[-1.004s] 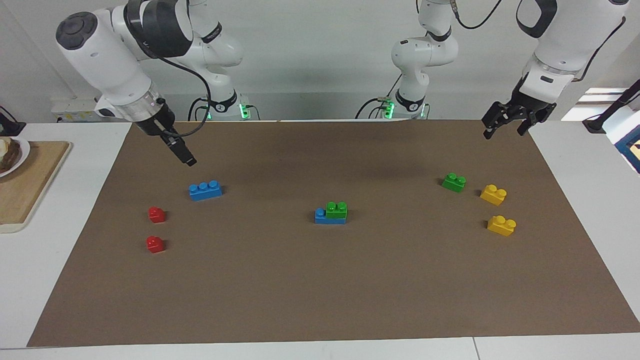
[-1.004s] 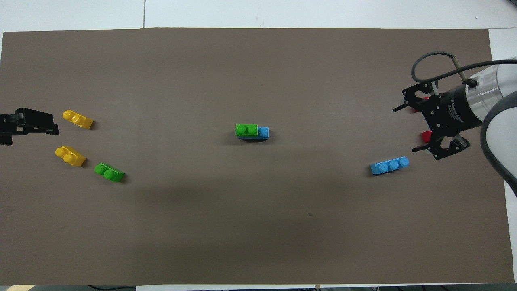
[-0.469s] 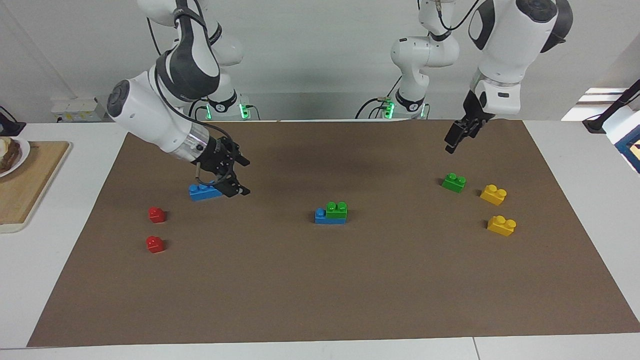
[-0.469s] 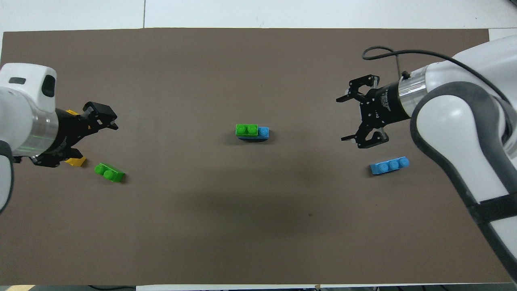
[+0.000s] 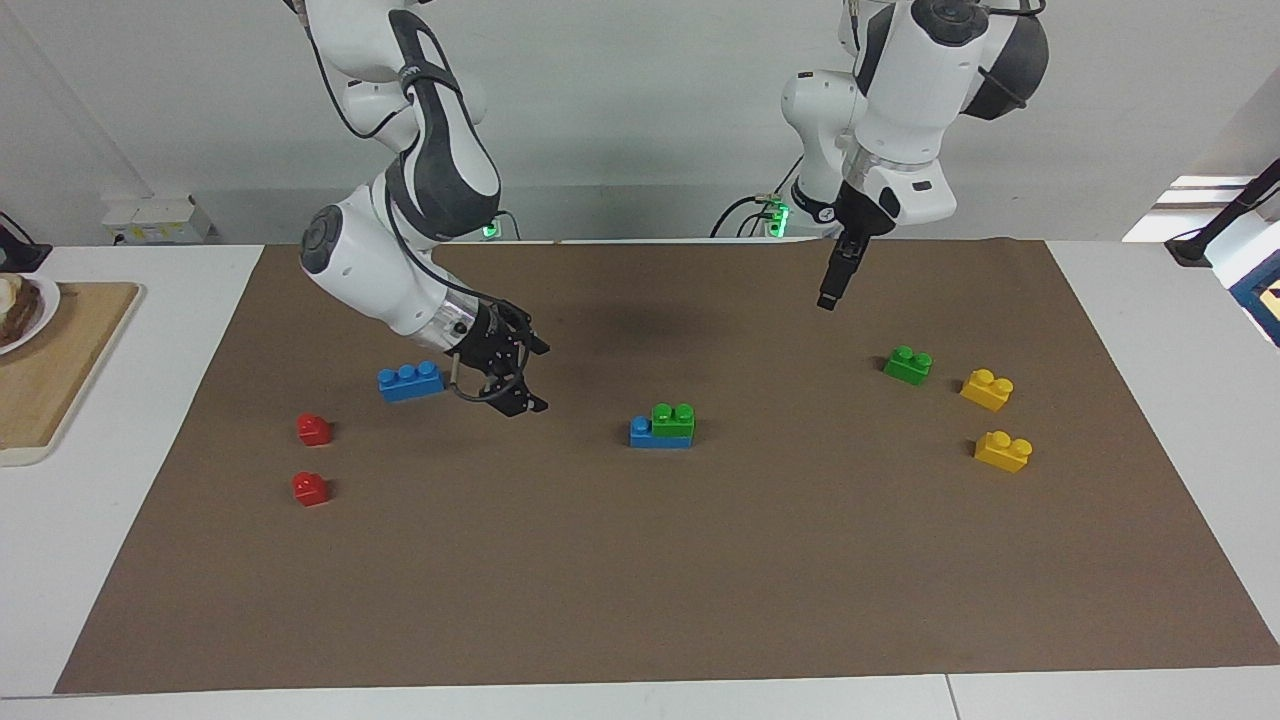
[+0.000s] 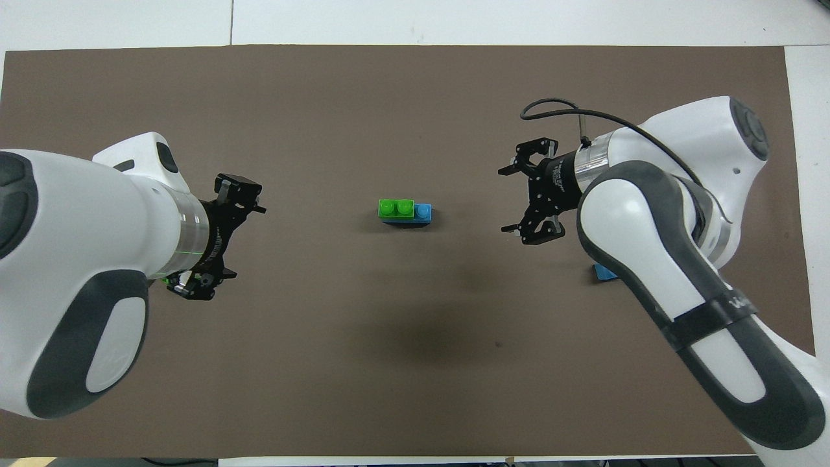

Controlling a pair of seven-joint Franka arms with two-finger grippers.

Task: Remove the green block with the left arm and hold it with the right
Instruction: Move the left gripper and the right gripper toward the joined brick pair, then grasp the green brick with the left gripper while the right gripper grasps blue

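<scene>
Both open and empty: right gripper [image 5: 522,376] should pin the blue brick [image 5: 645,433] first, then left gripper [image 5: 829,297] lifts green block [image 5: 673,419] straight up.

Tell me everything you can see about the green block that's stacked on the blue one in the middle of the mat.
The green block is a small, glossy, plastic-looking brick with two round studs on top. It sits upright and level on a longer blue brick, leaving one blue stud uncovered, mid-mat. Only that blue brick touches it; neither gripper is on it.

Both arms reach inward over the mat, left hand [image 6: 241,227] and right hand [image 5: 528,375] spread wide, empty.
</scene>
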